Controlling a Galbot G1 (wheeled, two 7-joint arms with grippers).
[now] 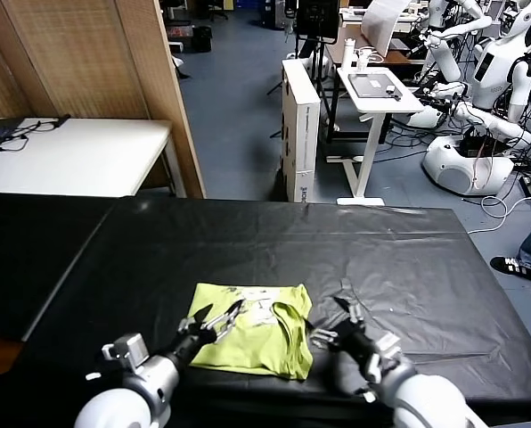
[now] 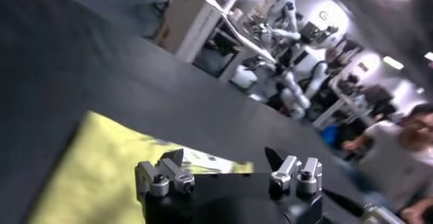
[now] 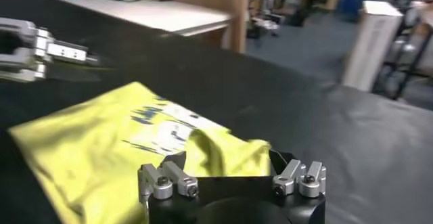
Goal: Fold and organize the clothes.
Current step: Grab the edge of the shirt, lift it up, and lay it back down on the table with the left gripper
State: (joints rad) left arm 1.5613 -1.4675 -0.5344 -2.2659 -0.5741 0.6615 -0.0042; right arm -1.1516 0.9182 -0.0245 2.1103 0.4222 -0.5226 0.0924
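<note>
The lime yellow-green T-shirt (image 1: 252,339) lies folded into a rough rectangle near the front edge of the black table cover, its white label and print facing up. My left gripper (image 1: 219,321) is open and empty, just over the shirt's left part. My right gripper (image 1: 335,321) is open and empty, just off the shirt's right edge. The left wrist view shows the shirt (image 2: 101,171) under my open left gripper (image 2: 224,156). The right wrist view shows the shirt (image 3: 108,151) ahead of my open right gripper (image 3: 227,159), with a bunched fold between the fingertips.
The black table cover (image 1: 274,241) spans the whole table; its front edge runs just below the shirt. A white table (image 1: 69,156) stands at the back left. A cardboard box (image 1: 301,125), a white stand and other robots stand beyond the table.
</note>
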